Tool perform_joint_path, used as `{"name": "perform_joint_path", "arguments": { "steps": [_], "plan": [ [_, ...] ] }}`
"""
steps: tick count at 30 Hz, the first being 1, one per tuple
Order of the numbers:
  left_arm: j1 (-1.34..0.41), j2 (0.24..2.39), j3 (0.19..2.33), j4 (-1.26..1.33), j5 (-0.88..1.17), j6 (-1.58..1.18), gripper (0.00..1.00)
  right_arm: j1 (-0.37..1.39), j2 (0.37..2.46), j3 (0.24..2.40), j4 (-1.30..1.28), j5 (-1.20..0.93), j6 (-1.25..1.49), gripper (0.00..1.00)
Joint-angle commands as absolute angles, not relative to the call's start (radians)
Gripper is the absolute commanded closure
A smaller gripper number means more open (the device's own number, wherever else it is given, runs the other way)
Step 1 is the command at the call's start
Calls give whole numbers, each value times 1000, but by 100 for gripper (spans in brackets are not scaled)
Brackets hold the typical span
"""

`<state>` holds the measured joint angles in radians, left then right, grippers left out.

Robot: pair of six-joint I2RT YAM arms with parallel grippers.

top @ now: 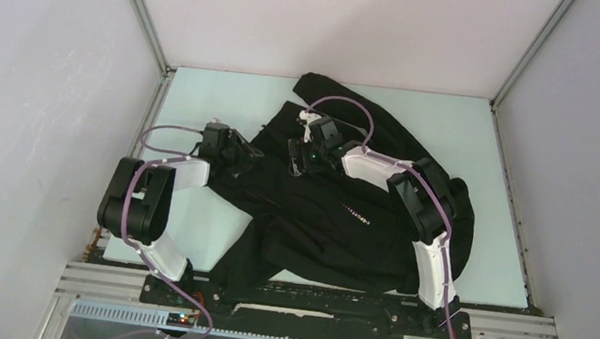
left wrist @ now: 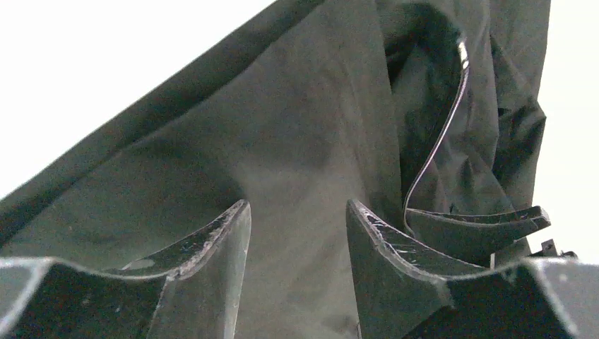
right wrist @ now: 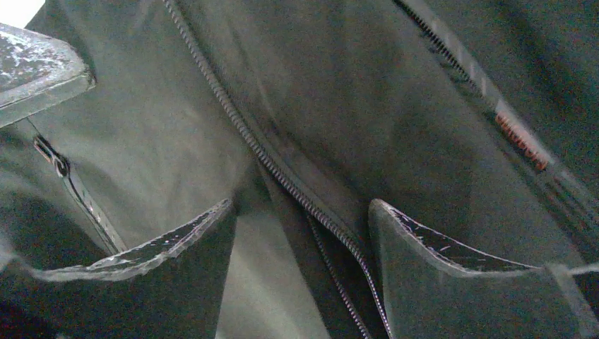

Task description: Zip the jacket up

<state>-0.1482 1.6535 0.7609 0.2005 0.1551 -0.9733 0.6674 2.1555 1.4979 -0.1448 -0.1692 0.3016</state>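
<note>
I judge the jacket (top: 332, 233) soft and limp, best pinched beside its zipper teeth (right wrist: 272, 166); my left jaws and right jaws stand apart.

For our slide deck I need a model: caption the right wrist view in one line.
Open right tool poised over the black jacket, a line of zipper teeth running between its fingers.

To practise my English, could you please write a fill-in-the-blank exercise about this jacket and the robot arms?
The jacket is ___ in colour.
The pale lettering on its chest lies nearer the ___ arm.
Between the open jaws of the right gripper runs a line of ___ teeth.
Missing words: black; right; zipper.
</note>
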Motion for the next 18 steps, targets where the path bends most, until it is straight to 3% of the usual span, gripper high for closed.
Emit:
{"name": "perform_joint_path", "arguments": {
  "steps": [1,11,18],
  "plan": [
    [-178,1576,741,207,161,-996,43,698,2047,1461,-163,-69,229,28],
    [-220,1499,677,229,149,-957,41,738,1898,1350,-245,131,264,22],
    [-229,1497,662,253,163,-943,41,735,1881,1333,-285,149,308,26]
  ]
}}
